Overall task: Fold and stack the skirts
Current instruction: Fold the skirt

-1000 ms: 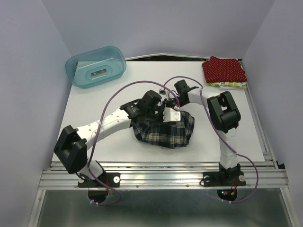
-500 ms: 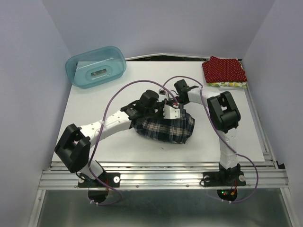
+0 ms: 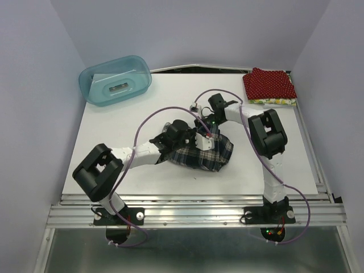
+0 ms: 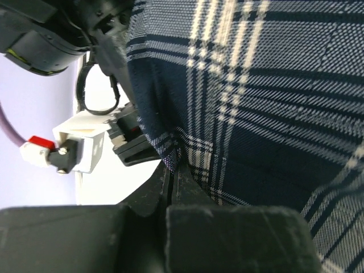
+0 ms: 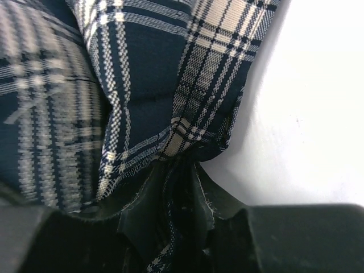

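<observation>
Top view, plaid skirt: the plaid skirt (image 3: 211, 156) is seen bunched in a heap near the middle of the white table (image 3: 114, 131), between the two arms
Top view, left gripper: the left gripper (image 3: 194, 135) is set against the heap's upper left edge; its jaws are hidden here by the wrist
Top view, right gripper: the right gripper (image 3: 207, 122) is pointed down into the heap's far edge, just beside the left one
Top view, folded stack: the red skirt (image 3: 269, 83) is laid folded at the far right corner, on top of the yellowish skirt (image 3: 273, 102), of which only a near strip is shown
Top view, tub: a teal tub (image 3: 115, 80) is placed at the far left corner, well apart from the cloth
Left wrist view, grip: the left gripper (image 4: 175, 172) is closed tight, and a fold of the plaid skirt (image 4: 256, 102) is pinched between its fingers
Left wrist view, other arm: a white camera mount (image 4: 79, 145) with a red plug is seen on the right arm, just beside the cloth
Right wrist view, grip: the right gripper (image 5: 176, 170) is closed to a narrow gap, and a gathered edge of the plaid skirt (image 5: 142, 74) is clamped in it
Right wrist view, surface: the table (image 5: 307, 114) is seen to the right of the cloth
</observation>
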Robot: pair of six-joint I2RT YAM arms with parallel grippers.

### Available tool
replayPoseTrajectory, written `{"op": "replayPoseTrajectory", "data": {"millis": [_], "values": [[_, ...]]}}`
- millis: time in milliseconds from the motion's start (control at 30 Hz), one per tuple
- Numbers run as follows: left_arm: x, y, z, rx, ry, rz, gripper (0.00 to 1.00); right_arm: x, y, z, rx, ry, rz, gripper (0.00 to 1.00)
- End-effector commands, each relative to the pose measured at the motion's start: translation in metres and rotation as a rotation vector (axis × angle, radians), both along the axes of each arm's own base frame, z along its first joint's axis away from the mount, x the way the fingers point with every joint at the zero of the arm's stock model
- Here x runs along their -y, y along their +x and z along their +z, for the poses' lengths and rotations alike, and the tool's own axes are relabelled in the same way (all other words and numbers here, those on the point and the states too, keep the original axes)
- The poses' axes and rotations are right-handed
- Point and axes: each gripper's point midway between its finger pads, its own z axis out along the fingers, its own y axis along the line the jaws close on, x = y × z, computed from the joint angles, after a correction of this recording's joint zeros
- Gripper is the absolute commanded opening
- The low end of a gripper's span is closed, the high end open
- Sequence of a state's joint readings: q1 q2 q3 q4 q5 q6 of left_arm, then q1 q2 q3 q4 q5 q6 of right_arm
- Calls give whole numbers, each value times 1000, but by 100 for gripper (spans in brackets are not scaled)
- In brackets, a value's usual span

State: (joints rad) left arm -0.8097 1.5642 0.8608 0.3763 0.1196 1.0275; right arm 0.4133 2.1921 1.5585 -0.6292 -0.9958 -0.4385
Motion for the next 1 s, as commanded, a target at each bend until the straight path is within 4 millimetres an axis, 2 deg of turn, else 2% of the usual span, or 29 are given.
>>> {"op": "replayPoseTrajectory", "data": {"millis": [0,100,167,200,233,267,300,333,367,467,500,533,567,667,700,733,767,867,967], "values": [[2,17,9,126,-61,39,0,-11,-10,6,-53,40,37,34],[3,16,-7,110,-46,36,0,-11,-8,2,-60,32,31,36],[4,12,-16,95,-33,25,0,-12,1,4,-38,11,16,39],[4,8,-22,84,-28,12,0,-12,5,3,-29,-2,5,46],[4,5,-25,77,-21,4,0,-10,13,0,-9,-39,-18,49],[6,0,-28,73,-17,-11,0,-13,24,8,10,-48,-45,52],[4,-7,-36,61,-2,-23,0,-14,30,8,15,-61,-60,62],[3,-11,-37,62,4,-35,0,-16,36,12,9,-68,-85,67],[3,-18,-43,51,12,-48,0,-13,53,23,25,-54,-126,71],[1,-26,-47,36,16,-57,0,-13,78,38,43,-52,-208,78],[0,-29,-51,28,23,-58,0,-10,92,50,71,-39,-237,79],[-1,-30,-52,24,29,-57,0,-5,103,52,87,-55,-273,79],[-1,-31,-52,23,30,-58,0,-5,107,55,96,-59,-285,78],[-4,-30,-49,29,31,-51,0,4,121,53,124,-103,-340,65],[-4,-30,-48,26,34,-47,0,5,121,50,122,-115,-345,52],[-4,-29,-46,28,34,-47,0,9,118,40,114,-142,-351,45],[-3,-28,-40,34,29,-42,0,11,114,32,98,-155,-347,35],[-2,-24,-26,43,18,-26,0,14,93,7,-6,-182,-324,21],[0,-17,-8,62,1,-3,0,9,64,-8,-110,-171,-275,20]]}}
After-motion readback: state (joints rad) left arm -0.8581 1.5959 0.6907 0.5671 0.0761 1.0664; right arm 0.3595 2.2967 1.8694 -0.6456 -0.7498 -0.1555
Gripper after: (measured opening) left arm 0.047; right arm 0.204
